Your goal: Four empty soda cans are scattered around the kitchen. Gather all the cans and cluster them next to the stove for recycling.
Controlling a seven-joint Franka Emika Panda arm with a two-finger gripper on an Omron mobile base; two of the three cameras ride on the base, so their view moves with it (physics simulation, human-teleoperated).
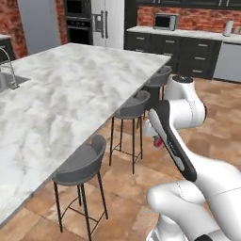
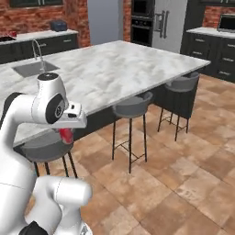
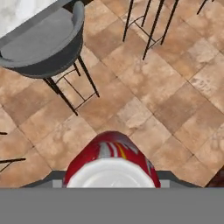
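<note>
Soda can (image 3: 111, 164) – red, cylindrical, silver-topped with pale markings – sits clamped in the gripper (image 3: 111, 186), at six o'clock in the hand view, carried in the air above the brown tiled floor (image 3: 175, 87). From the right base view it shows as a red patch under the white hand, about nine o'clock. The job now looks like transport: keep the can upright, swing wide of the grey bar stool (image 3: 41, 43) at ten o'clock and the marble island counter (image 1: 70, 89), and travel steadily. The steel sink (image 2: 34, 69) looks empty – no cans on the counter either.
</note>
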